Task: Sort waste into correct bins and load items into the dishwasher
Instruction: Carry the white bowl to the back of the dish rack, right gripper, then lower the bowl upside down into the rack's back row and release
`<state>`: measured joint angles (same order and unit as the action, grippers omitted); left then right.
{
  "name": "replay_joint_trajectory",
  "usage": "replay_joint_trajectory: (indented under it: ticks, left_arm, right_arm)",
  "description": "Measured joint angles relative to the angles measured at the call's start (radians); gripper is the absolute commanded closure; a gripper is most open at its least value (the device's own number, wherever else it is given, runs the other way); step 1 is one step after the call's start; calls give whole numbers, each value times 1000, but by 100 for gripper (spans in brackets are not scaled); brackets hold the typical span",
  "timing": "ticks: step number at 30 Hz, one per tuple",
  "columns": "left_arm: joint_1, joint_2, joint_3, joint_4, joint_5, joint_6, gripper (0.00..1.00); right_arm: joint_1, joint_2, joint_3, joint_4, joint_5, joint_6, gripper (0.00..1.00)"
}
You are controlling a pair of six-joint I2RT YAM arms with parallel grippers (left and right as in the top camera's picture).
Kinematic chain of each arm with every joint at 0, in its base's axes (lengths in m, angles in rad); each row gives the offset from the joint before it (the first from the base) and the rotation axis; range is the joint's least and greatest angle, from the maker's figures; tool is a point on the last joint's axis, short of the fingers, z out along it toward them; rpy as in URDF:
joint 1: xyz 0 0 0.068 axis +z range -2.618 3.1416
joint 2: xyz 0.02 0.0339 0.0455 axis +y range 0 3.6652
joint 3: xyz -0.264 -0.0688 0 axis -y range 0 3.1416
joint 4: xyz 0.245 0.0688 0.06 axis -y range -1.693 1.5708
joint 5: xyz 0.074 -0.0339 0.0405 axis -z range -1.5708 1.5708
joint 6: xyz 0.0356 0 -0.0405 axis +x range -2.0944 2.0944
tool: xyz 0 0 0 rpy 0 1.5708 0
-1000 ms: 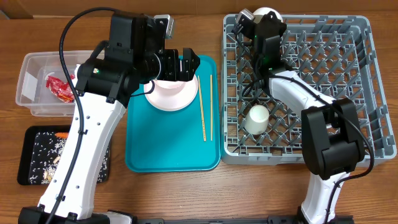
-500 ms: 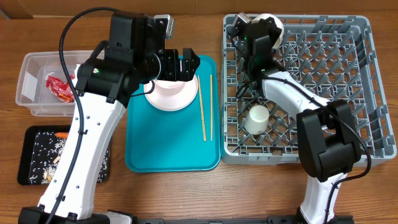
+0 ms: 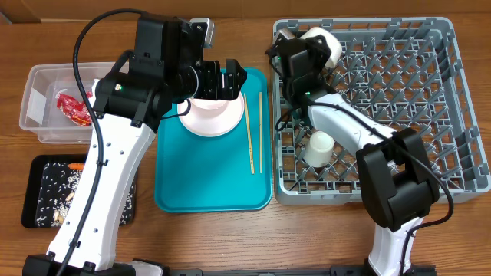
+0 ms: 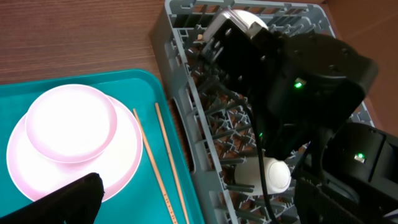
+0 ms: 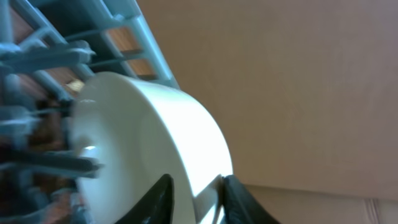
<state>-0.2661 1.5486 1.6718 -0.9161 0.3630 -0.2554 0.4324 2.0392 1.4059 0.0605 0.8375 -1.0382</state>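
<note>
My right gripper (image 3: 307, 47) is shut on the rim of a whitish bowl (image 3: 321, 42) at the back-left corner of the grey dish rack (image 3: 460, 115); in the right wrist view the bowl (image 5: 143, 143) sits between my fingers (image 5: 198, 194). A white cup (image 3: 317, 148) lies in the rack. My left gripper (image 3: 228, 80) hovers open and empty over the teal tray, above a second bowl (image 4: 71, 124) upright on the pink plate (image 4: 121, 158). The chopsticks (image 3: 254, 134) lie on the tray beside it.
The teal tray (image 3: 207, 180) lies left of the rack. A clear tub (image 3: 42, 115) at the far left holds a red wrapper (image 3: 73, 107). A black tray (image 3: 46, 192) holds beige scraps and a carrot (image 3: 76, 165).
My right gripper has carried the bowl leftward along the rack's back edge to the back-left corner. The left arm has not moved.
</note>
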Motion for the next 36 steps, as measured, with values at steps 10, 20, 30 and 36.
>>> replay_joint_trajectory:
  ticks: [10,20,30,36]
  left_arm:
    - [0,0,0,0,0,0,0]
    - [0,0,0,0,0,0,0]
    - [0,0,0,0,0,0,0]
    - [0,0,0,0,0,0,0]
  right_arm:
    - [-3,-50,-8,-197,-47,169,34]
    - [-6,-238,-11,-363,-234,382,32]
    - [-39,-291,44,-524,-463,691,93]
    - [-167,-291,60,-487,-759,881,96]
